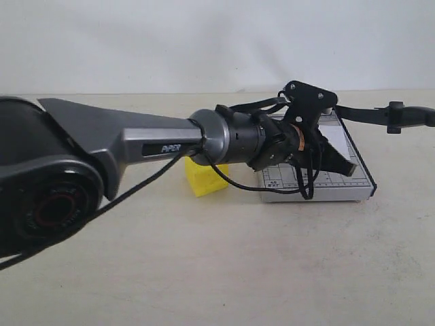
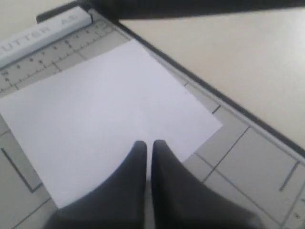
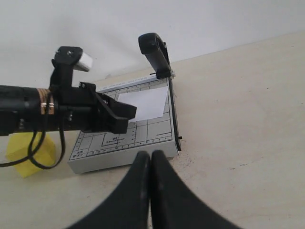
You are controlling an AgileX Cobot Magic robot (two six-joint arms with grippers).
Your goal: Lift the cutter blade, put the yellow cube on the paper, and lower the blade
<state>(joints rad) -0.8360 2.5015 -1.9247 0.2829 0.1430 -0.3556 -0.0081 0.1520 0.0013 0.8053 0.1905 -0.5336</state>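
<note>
We find the cutter blade (image 3: pixel 155 47) up, baring the paper (image 2: pixel 109 114); left tool (image 2: pixel 149 145) and right tool (image 3: pixel 151 155) pressed together, empty; yellow cube (image 1: pixel 204 180) ungrasped.

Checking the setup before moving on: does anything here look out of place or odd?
Nothing spilled or damaged. The cutter blade is raised and the paper lies flat on the trimmer. One oddity: the left gripper is shut and empty above the paper, while the yellow cube sits on the table beside the trimmer.

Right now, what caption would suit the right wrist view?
Cutter blade raised, left claw shut over the paper, yellow cube waiting beside the grey trimmer.
</note>
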